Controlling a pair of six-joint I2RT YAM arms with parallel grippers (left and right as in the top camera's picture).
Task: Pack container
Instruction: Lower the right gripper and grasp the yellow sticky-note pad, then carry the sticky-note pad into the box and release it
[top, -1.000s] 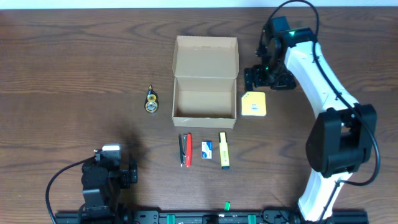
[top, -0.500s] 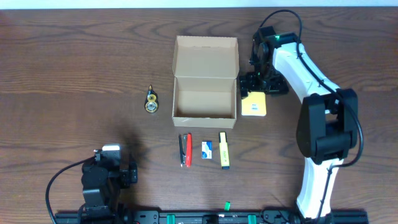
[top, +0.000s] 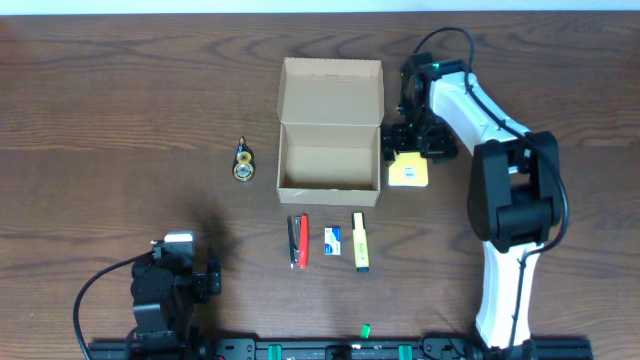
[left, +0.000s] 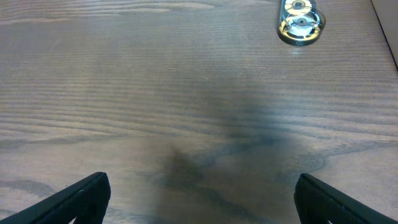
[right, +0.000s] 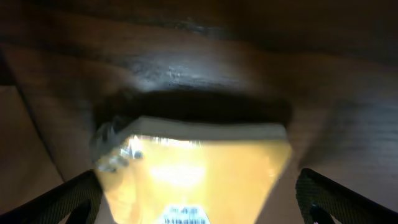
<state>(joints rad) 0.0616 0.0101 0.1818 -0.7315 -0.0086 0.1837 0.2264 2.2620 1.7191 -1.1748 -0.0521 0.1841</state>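
**Container** (top: 330, 125): tan cardboard box with its flap lid thrown back and its interior bare. It stands just beside the right gripper (top: 412, 144), on that gripper's left-hand jaw side, and well ahead of the left gripper (left: 202, 186).

**Right gripper:** jaws wide apart and clamped on nothing. In the blurred wrist view they straddle the sticky-note pad (right: 193, 165), one finger (right: 62, 199) on each side. Whether either finger touches the pad cannot be told.

**Left gripper:** jaws wide apart with only bare table (left: 155, 93) between them. It is held above the table at the near edge.

**Tape roll** (left: 300, 23): far ahead of the left jaws and to their right, outside the box.

**Stapler** (top: 298, 241), **small blue-and-white packet** (top: 333, 238), **yellow highlighter** (top: 360, 241): a row on the table on the box's near side, well apart from both pairs of jaws.

**Progress:** judged to be at the very start, since nothing has been packed. The pad looks to be the first item, lined up for a grasp but not yet gripped. All five items are left to load, and then presumably the lid is closed.
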